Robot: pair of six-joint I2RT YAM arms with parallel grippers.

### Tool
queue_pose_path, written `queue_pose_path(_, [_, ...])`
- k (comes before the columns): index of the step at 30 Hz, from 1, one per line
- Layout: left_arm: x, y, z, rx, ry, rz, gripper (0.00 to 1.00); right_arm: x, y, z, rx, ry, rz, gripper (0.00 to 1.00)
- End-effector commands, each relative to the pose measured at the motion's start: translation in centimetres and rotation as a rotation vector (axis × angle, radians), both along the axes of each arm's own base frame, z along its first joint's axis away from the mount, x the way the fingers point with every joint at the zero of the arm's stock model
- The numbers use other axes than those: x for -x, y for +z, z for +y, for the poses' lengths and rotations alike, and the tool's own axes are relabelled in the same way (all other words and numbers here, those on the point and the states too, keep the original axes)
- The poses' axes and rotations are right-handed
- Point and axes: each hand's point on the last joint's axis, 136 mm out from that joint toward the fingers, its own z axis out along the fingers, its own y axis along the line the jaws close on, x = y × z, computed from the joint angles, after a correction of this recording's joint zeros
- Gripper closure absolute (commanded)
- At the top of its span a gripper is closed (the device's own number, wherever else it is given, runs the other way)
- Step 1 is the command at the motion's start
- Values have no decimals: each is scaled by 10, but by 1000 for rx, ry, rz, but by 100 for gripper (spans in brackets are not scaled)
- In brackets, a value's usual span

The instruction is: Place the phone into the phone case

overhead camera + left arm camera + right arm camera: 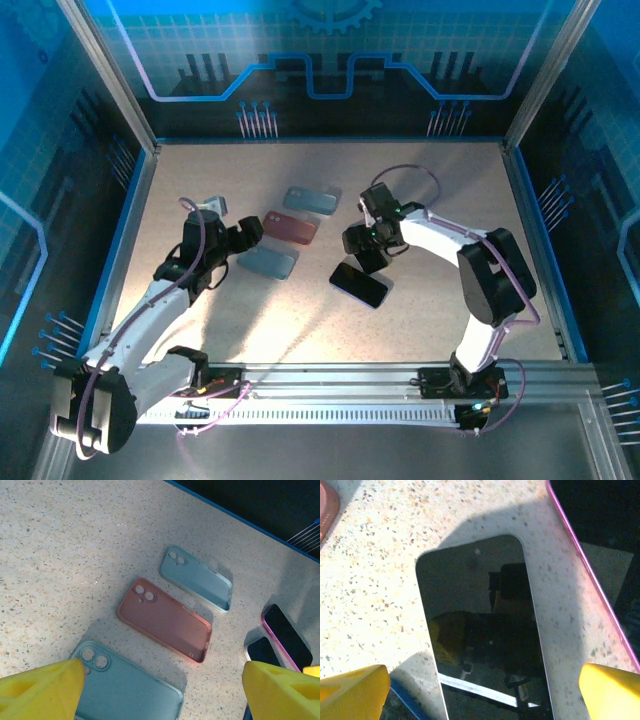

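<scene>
Carefully: a square grip on the long edges is wanted

Seen from above, the left gripper (pixel 243 236) is placed over the blue case (pixel 268 262), next to the red case (pixel 290 228) and the pale case (pixel 312 200). The right gripper (pixel 362 252) is placed low over the bench (pixel 450 200), apart from the cases.

From the left wrist, the jaws are seen spread wide with nothing between them. The blue case lies under them, its hollow side up, as it seems.

From the right wrist, the jaws are likewise spread and empty. The phone (pixel 485 630) lies flat, screen up, directly under them, and a pink-rimmed phone (pixel 600 515) lies just beside it. It is judged that the pads (pixel 350 690) should be brought down on the two long edges, centred, and closed slowly. In this way the thin body is not pushed away and the neighbour is not touched.
</scene>
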Motion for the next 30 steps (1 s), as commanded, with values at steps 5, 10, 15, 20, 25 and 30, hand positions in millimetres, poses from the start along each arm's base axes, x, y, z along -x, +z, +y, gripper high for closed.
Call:
queue_pose_path(5, [7,-12,-5,-18,-44,30,18,8,-20,7,107,153,47,2])
queue_pose_path(10, [7,-13,-4,-20,-42,30,19,12,-26,7,139,182,56,3])
queue_pose_path(15, [5,-16,-4,-20,-39,39,19,15,-33,6,172,196,63,6])
queue_pose_path(20, [4,-17,-5,-19,-44,44,19,13,-37,5,196,198,62,7])
queue_pose_path(25, [4,-17,-6,-18,-50,45,19,10,-43,3,223,195,66,10])
queue_pose_path(30, [4,-17,-7,-23,-54,47,20,9,-49,2,241,195,72,13])
